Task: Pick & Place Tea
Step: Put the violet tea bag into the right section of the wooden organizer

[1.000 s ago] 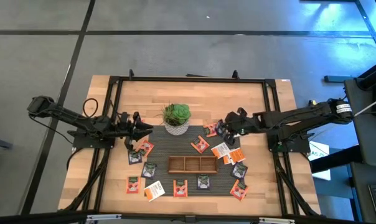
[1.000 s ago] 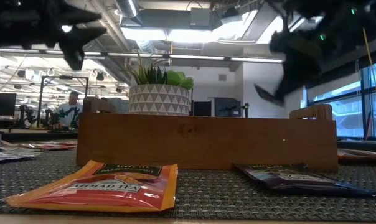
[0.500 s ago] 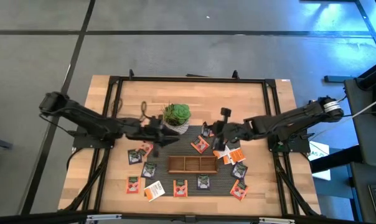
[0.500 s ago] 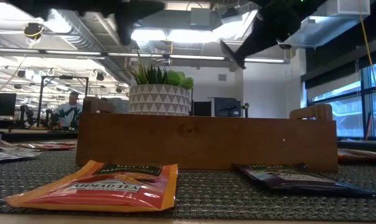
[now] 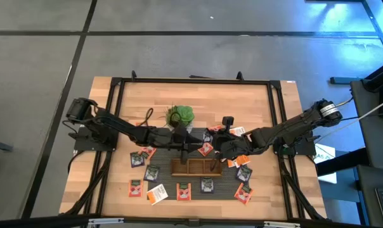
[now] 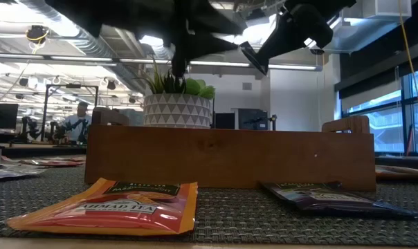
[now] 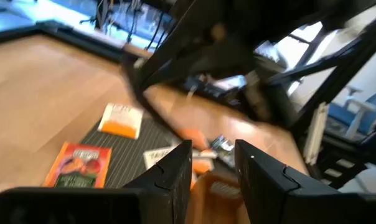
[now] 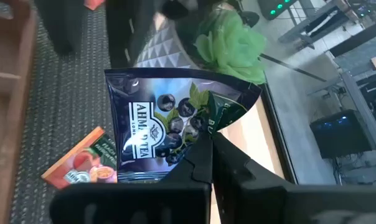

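- My right gripper (image 8: pixel 206 152) has swung over the wooden tray (image 5: pixel 196 167), jaws shut on a dark sachet (image 8: pixel 157 127), ready to pass to my left gripper.
- My left gripper (image 7: pixel 213 158) also moved in above the tray, jaws part-open, empty.

In the low view both arms blur into dark shapes cut off by the top edge. The wooden tray (image 6: pixel 230 158) hides only the base of the plant pot (image 6: pixel 178 111). From above, the sachet (image 8: pixel 169 127) pinched by the right gripper (image 5: pixel 218 147) is partly visible.
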You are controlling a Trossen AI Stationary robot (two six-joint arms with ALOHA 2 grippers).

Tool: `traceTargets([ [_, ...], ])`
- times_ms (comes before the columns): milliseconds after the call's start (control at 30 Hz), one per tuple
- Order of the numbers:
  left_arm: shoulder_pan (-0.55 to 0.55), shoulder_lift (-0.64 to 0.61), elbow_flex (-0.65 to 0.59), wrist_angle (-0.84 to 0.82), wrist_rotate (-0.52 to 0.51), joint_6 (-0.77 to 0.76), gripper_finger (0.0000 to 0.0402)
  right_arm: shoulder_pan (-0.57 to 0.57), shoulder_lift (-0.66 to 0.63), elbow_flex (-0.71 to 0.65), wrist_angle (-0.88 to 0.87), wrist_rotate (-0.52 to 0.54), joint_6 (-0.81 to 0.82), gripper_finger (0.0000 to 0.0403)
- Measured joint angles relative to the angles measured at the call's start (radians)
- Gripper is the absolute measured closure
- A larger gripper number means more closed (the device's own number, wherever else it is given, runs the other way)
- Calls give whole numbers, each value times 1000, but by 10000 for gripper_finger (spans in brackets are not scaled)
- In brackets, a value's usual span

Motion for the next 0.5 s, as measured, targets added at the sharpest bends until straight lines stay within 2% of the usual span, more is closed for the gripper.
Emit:
traceTargets([
  [233, 27, 61, 8, 63, 4, -89, 286, 17, 0, 0, -1, 0, 20, 398],
  [500, 34, 63, 8, 86, 24, -96, 286, 18, 0, 0, -7, -12, 34, 398],
])
